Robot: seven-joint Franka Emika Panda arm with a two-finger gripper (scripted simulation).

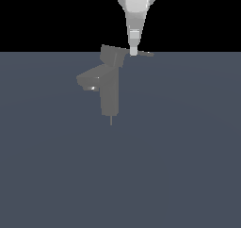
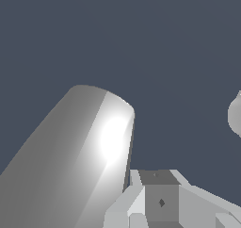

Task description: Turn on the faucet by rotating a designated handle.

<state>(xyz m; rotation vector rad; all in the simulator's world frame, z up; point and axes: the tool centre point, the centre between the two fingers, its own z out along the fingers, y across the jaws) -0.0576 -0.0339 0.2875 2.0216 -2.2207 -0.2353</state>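
Observation:
The grey faucet stands upright in the middle of the exterior view, its stubby spout angled toward that view's left. On top of the column sits a blocky base, and the thin handle reaches out from it to that view's right. My gripper hangs straight down from above. Its narrow tip rests at the lever, about midway along it, with the fingers looking pressed together and nothing between them. In the wrist view a shiny grey rounded faucet part lies close beside the gripper; I cannot tell which part it is.
A flat blue-grey floor spreads around the faucet, with a thin pin under the column. Behind the floor's far edge the background is black. A small rounded grey shape shows at the wrist view's border.

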